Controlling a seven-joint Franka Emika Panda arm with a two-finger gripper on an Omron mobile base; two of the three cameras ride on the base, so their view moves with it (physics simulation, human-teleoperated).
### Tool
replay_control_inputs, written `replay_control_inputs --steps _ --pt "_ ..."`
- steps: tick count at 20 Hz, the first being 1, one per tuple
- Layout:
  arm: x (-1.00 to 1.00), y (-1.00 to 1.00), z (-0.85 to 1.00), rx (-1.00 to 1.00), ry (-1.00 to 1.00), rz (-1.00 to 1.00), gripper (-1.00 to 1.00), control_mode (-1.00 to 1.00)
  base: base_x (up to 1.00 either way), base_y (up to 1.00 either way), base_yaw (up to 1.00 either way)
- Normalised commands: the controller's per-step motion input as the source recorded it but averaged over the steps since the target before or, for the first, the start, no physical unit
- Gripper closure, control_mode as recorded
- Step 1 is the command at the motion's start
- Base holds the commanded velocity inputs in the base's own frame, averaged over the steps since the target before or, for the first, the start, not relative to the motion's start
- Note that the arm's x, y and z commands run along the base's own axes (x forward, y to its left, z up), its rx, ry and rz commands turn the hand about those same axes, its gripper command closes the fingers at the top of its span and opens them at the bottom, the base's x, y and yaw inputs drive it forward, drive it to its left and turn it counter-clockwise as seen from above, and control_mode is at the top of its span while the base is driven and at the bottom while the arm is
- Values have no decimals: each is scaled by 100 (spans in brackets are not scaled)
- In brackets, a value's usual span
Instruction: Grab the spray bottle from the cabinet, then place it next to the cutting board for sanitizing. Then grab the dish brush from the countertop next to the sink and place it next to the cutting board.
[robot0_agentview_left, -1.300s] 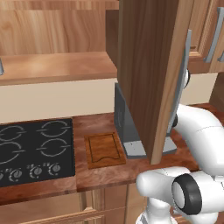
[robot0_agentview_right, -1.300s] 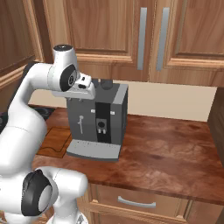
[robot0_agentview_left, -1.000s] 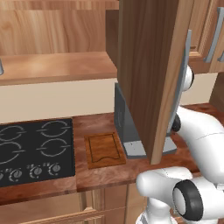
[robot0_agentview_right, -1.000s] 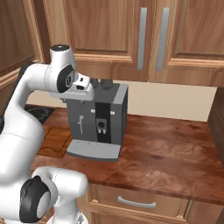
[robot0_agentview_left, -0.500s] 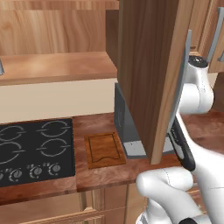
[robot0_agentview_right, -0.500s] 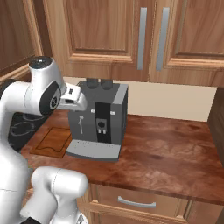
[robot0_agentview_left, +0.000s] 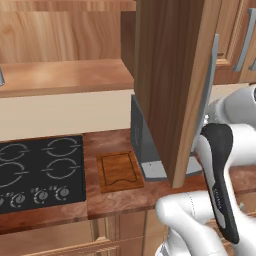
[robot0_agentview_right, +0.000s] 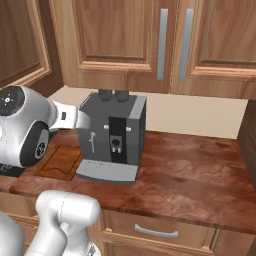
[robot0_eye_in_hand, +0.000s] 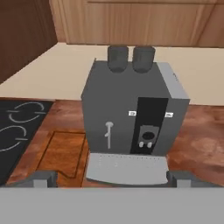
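As seen from the hand camera:
Hand (robot0_eye_in_hand: 112, 178): fingertips spread wide, holding nothing.
Coffee machine (robot0_eye_in_hand: 133, 118): dead ahead.
Cutting board (robot0_eye_in_hand: 61, 152): beside machine's base.
Bench (robot0_agentview_right: 200, 170): bare stretch beyond the machine.

countertop (robot0_agentview_right: 200, 170) — cutting board (robot0_agentview_left: 118, 171), coffee machine (robot0_agentview_right: 112, 137)

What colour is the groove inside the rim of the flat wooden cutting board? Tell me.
Dark brown, nearly black, against the brown wooden cutting board; clearest in the left base view.
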Motion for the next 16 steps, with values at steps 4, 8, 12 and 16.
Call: replay_control_inputs --steps 4,8,12,16 --pt "-53 -2 68 0 -24 0 -100 -100 0 0 0" --pt "-36 0 42 1 -19 0 -100 -100 0 0 0" --pt "-15 0 27 2 -22 0 -100 -100 0 0 0" --pt "-19 1 6 8 -10 0 -100 -100 0 0 0"
